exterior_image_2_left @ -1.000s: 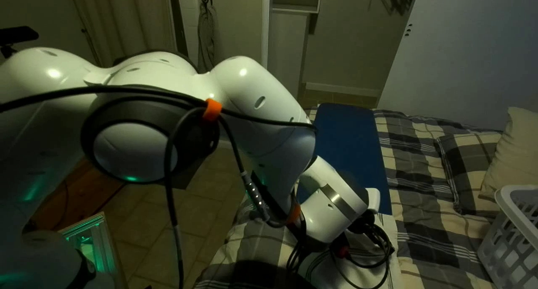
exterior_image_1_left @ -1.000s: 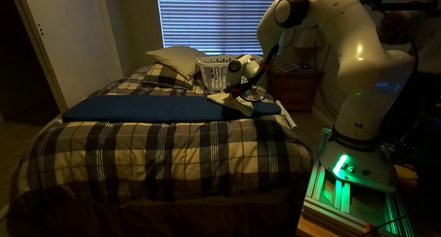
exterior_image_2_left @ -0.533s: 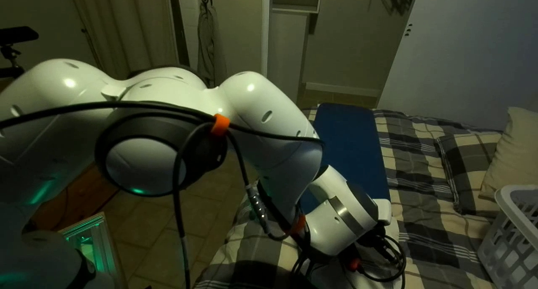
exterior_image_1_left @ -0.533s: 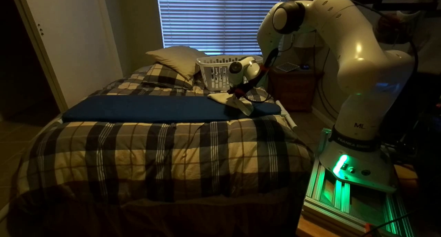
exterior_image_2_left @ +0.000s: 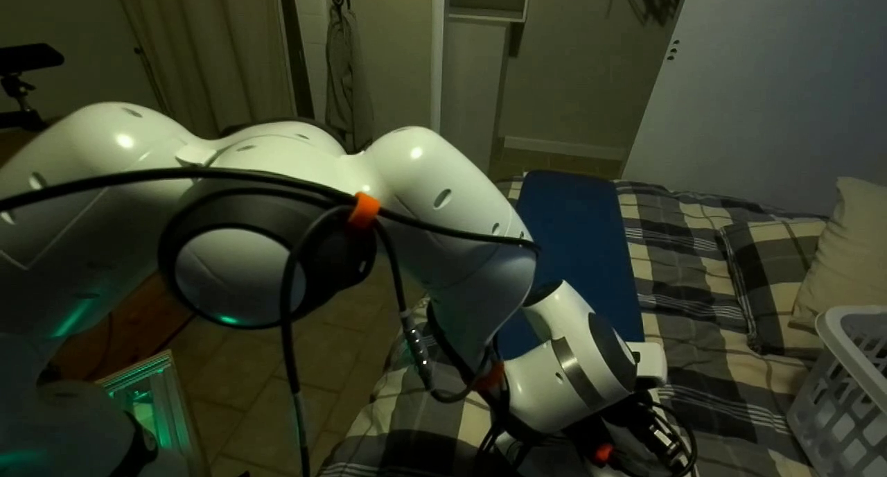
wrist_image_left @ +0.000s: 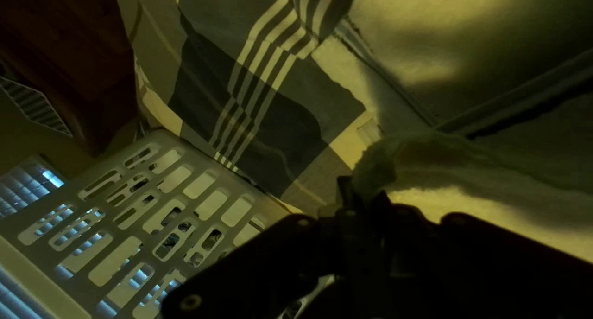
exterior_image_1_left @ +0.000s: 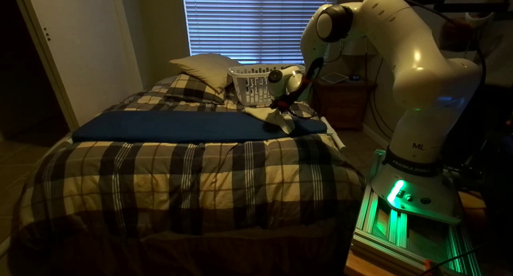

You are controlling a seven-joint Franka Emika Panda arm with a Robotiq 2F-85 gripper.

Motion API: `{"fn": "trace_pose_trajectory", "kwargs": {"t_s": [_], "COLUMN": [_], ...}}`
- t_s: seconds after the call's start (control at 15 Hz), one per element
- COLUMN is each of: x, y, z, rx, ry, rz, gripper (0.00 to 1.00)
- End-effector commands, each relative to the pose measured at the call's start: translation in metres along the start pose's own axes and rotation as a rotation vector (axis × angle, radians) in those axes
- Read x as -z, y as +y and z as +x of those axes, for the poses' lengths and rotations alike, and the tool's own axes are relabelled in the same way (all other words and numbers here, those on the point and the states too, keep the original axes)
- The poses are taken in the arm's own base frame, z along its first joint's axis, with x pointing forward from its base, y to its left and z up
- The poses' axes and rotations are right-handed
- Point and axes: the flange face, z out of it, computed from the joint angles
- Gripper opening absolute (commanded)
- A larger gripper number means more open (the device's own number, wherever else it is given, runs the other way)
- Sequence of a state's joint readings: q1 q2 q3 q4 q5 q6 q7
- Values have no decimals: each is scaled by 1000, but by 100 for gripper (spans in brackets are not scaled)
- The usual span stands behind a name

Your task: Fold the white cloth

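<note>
Jaws drawn nearly together, the black two-fingered gripper pinches a bunched edge of the small cream-white soft fabric cloth. The cream-white piece lies over the end of the long flat dark blue cloth nearer the robot, raised at the grip, with a flap sloping down toward the blue cloth's edge. Under both spreads the plaid cream, grey and black bedspread. Just beyond the gripper, in an exterior view, stands the white plastic lattice laundry basket; near it, the plump cream pillow rests on the plaid pillow. In an exterior view, the white jointed robot arm hides much of the cream-white piece.
</note>
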State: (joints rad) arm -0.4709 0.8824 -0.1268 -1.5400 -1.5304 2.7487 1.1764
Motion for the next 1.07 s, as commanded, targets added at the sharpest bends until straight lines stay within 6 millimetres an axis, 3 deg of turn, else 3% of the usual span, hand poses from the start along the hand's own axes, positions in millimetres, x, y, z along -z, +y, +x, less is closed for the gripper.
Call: {"fn": "trace_pose_trajectory", "kwargs": {"t_s": [0.0,0.33,0.4,0.53,1.0], "x": [-6,-10,-10,-10,-8], "y": [0,3,4,7,19], "z": [0,-1,-1,1,7], "rx": [36,82,92,116,176], "ry": [-43,-72,-75,-77,-75], "rz": [-6,-15,-20,-30,-55], "gripper": [6,7,32,38,87]}}
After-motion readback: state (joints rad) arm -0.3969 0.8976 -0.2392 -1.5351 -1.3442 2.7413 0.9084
